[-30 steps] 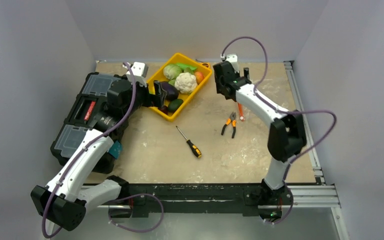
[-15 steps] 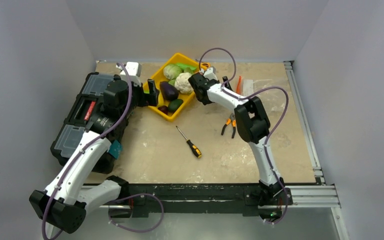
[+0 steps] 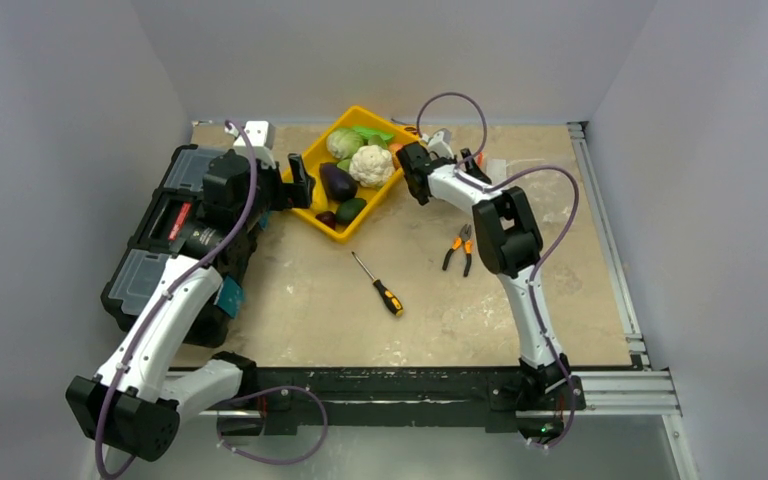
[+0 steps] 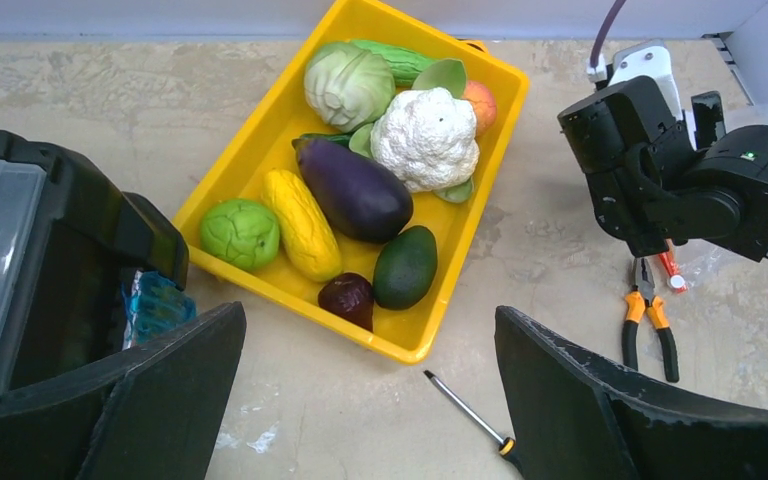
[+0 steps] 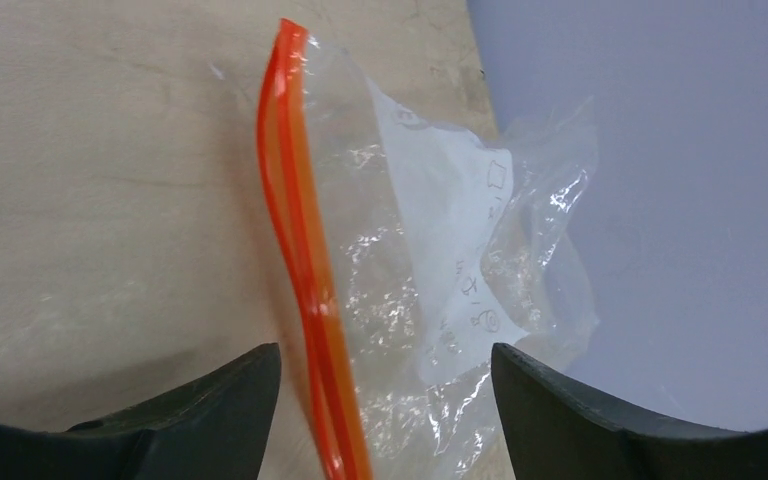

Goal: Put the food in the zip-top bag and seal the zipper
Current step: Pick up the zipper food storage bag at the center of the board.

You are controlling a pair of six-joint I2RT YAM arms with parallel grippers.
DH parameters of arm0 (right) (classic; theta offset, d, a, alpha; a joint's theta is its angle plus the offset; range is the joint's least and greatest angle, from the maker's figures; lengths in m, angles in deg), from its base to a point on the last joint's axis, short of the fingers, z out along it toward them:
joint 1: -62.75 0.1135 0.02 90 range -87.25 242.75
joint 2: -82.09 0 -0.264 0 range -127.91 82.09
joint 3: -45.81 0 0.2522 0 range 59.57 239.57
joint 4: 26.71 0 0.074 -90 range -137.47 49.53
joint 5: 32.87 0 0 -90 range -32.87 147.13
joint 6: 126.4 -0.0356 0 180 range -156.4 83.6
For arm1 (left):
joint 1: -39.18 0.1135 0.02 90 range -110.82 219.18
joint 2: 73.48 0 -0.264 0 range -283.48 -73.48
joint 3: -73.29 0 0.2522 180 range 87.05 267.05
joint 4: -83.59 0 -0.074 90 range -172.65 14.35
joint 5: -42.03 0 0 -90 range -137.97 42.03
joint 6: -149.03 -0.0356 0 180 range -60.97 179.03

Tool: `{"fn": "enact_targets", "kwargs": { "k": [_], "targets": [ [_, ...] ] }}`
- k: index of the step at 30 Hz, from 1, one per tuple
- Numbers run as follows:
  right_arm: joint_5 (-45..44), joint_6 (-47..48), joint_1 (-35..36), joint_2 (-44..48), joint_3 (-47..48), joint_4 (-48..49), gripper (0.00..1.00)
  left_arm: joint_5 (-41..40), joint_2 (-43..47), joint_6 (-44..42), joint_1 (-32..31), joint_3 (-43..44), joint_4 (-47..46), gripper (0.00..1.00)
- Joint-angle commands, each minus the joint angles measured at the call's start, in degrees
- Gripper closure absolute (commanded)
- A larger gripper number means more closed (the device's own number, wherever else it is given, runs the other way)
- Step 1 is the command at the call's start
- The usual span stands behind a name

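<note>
The spread right claw (image 5: pixel 380 372) hangs over the clear floppy zip-top bag (image 5: pixel 460 250) right of the yellow plastic tray (image 4: pixel 253 140) of toy food (image 4: pixel 355 190), so grasping seems the step in hand, next pinching its red-orange zipper strip (image 5: pixel 300 250); the left claw (image 4: pixel 368 322), spread too, faces the tray.

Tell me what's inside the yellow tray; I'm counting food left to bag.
In the yellow tray: cabbage, cauliflower, eggplant, corn, a lumpy green vegetable, avocado, a dark red fruit, an orange-red fruit, a green gourd. Anything beneath the cauliflower is hidden.
</note>
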Motion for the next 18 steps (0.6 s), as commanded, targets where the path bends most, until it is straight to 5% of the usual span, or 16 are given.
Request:
{"fn": "enact_targets", "kwargs": {
  "k": [1,4,6,8,9,14,18],
  "targets": [
    [-3.7,3.4,-3.4,1.5,-3.6,6.7,0.27,2.6,-0.4,2.0,1.3,2.1,-1.6,0.06],
    [-4.4,5.5,-4.8,2.8,-6.7,10.9,0.35,3.0,-0.9,2.7,1.8,2.2,-1.6,0.06],
    [-3.7,9.1,-5.8,3.2,-8.8,16.5,0.55,4.6,-1.1,3.1,2.2,2.2,-1.6,0.06],
    [-6.5,8.6,-6.0,3.5,-8.3,15.7,0.91,4.9,-1.3,3.2,2.2,2.3,-1.4,0.06],
    [-7.4,6.6,-5.8,4.1,-7.5,13.0,0.99,5.0,-1.4,3.2,2.2,2.3,-1.4,0.06],
    [-2.8,7.5,-1.7,14.3,-12.5,16.3,1.0,7.2,-2.2,3.9,2.8,2.6,-1.6,0.06],
    [12.2,1.0,-0.9,23.7,-17.8,14.3,1.0,10.5,-4.2,4.8,3.8,3.5,-1.2,0.06]
  ]
}}
